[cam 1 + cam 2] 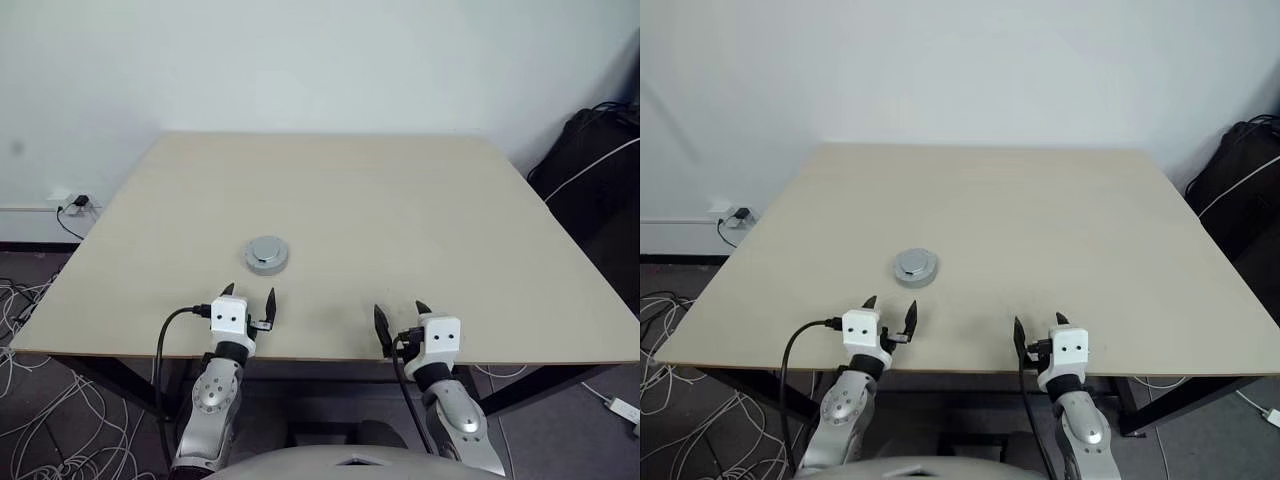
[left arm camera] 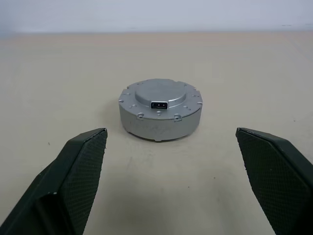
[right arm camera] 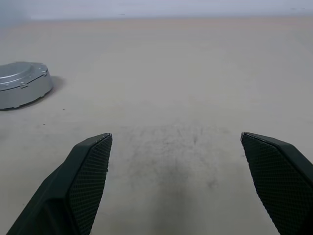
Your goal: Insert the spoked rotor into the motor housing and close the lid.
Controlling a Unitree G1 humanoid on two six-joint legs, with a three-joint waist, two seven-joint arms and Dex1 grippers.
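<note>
From where I stand, the job looks finished. On the pale desk point(image 1: 420, 200) sits one round silver unit, the motor housing point(image 1: 267, 254), its lid point(image 2: 161, 96) seated flat on top. The left wrist view shows the lid flush with the rim all the way round, with small screw points along the edge and a dark rectangular socket near the middle. No copper windings are on show and no spoked rotor lies loose anywhere on the desk, so my guess is that the rotor is inside under that lid, though nothing here lets me see in to be sure. The housing rests toward the robot's left of the desk's middle, just ahead of the left gripper point(image 1: 250, 302) and well apart from the right gripper point(image 1: 402, 320). Both sets of jaws stand wide open and hold nothing, poised at the near edge of the desk, pointing forward across it. If anything is left, I'd say only a check that the lid is fully seated.
</note>
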